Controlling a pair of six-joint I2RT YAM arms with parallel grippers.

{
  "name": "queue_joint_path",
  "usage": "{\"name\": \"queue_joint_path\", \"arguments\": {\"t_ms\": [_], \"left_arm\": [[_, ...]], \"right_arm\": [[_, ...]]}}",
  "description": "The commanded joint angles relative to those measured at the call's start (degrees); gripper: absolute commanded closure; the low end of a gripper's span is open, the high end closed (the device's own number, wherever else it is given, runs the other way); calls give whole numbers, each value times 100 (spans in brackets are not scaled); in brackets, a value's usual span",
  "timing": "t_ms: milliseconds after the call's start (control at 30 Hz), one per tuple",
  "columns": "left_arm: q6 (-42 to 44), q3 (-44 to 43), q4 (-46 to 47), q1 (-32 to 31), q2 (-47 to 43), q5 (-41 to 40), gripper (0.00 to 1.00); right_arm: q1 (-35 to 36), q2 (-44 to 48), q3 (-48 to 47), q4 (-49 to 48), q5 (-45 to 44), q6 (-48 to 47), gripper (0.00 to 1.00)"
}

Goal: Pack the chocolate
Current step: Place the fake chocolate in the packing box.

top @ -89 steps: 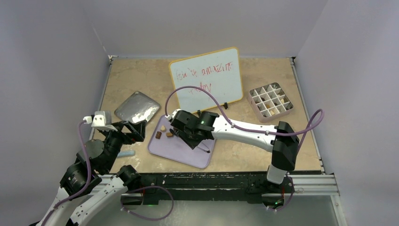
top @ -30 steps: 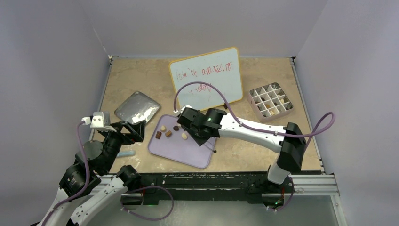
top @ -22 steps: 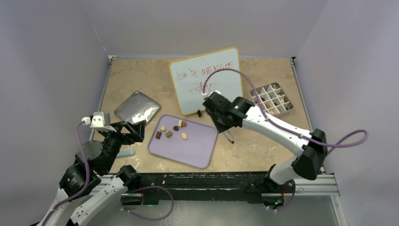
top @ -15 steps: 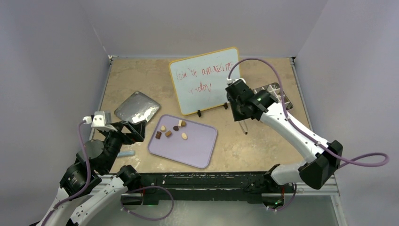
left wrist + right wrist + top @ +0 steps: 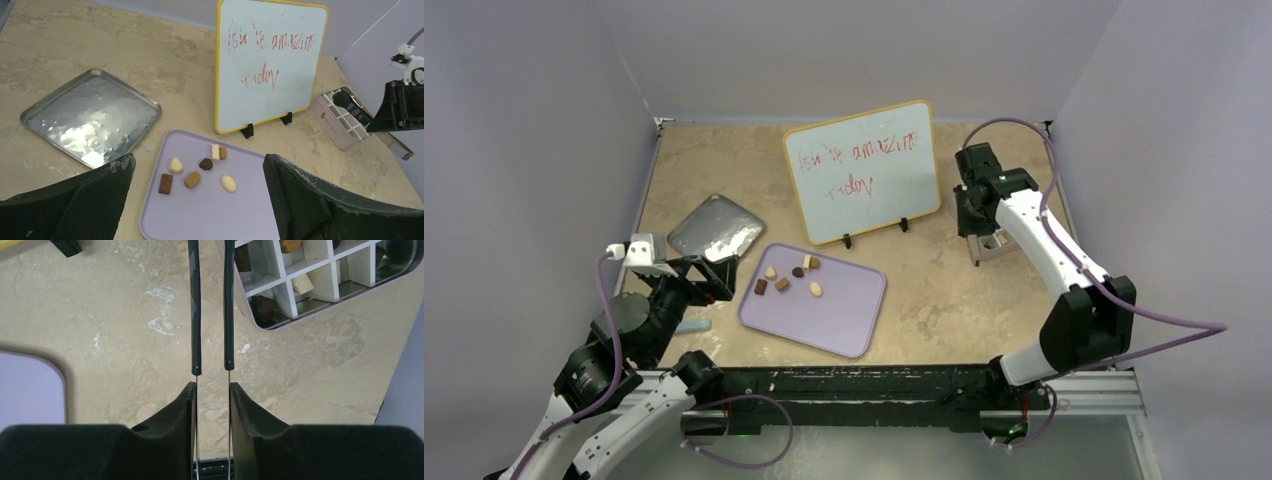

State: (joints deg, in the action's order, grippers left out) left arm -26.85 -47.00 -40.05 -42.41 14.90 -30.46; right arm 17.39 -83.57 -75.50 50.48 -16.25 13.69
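**A:** Where is the chocolate [image 5: 192,178]?

**B:** Seven small pieces sit in a loose cluster on the far-left part of a lavender tray [image 5: 210,215], near the middle of the table [image 5: 714,160]. They are cream, tan and dark brown, and one cream piece is heart-shaped. More of it, in dark, tan and cream, lies in cells of a pale pink gridded box [image 5: 326,121] at the far right.

**A:** And the two arms?

**B:** The right gripper [image 5: 212,386] reaches out to the near-left corner of that box. Its jaws are pinched on a pair of tweezers [image 5: 195,315] with black-sleeved prongs. The prongs stand slightly apart. Their tips run out of the wrist view, so I cannot tell whether they hold anything. The left gripper [image 5: 709,277] hangs at the near left, just beside the lavender tray, with its jaws spread wide.

**A:** Anything else there?

**B:** A whiteboard [image 5: 270,75] with a yellow rim and red handwriting stands upright behind the tray. A silver tin [image 5: 90,117] lies flat to its left.
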Motion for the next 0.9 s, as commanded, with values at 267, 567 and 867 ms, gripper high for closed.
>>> {"name": "queue_joint_path", "arguments": {"t_ms": [267, 567, 867], "left_arm": [[75, 4, 147, 5, 46, 41, 1], [92, 4, 158, 3, 87, 48, 1], [75, 4, 151, 2, 71, 40, 1]], "right_arm": [[-685, -495, -114, -517, 634, -304, 79], [-820, -680, -229, -635, 726, -327, 72], [-822, -726, -373, -504, 656, -311, 63]]}}
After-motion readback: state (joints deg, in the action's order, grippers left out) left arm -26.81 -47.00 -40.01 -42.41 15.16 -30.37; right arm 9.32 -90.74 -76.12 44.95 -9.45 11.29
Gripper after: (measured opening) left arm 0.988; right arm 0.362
